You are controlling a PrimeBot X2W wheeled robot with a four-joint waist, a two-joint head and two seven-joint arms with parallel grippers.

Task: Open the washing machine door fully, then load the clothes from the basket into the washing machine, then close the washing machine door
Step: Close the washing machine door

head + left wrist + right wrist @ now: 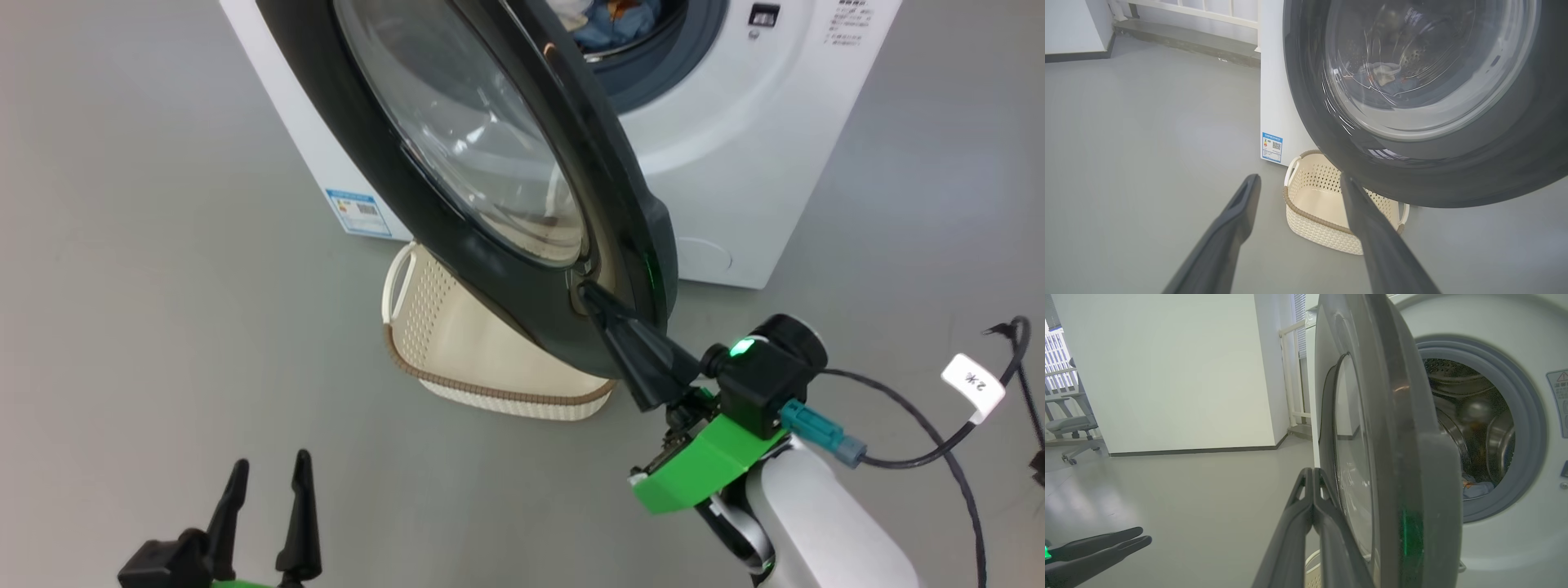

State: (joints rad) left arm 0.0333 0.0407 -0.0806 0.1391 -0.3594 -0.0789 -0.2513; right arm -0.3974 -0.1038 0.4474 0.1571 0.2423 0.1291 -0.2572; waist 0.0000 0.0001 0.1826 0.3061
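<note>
Closest in, at 7 o'clock in the head view, the left gripper [272, 461] waits low with its two fingers spread wide and nothing between them; at 4 o'clock the right gripper [589, 294] is clenched tight on nothing, and its pointy tip touches the outer face of the washing machine door [465, 147] near the free edge; the door stands about half open. The basket [506, 394] sits on the floor [122, 286] near the middle, just under the door's bottom rim, and it looks empty; farther off, at 1 o'clock, is the washing machine [735, 163], with the clothes [612, 20] lying in its drum at 12 o'clock.

So I think the loading is done and the last step, shutting the door, is in hand; the next move calls for a steady push toward 1 o'clock, with the tip held on the smooth black rim so it does not slide off the edge. The door looks set to swing above the basket, though the gap is hard to judge; the floor at 9 o'clock is wide and bare.
</note>
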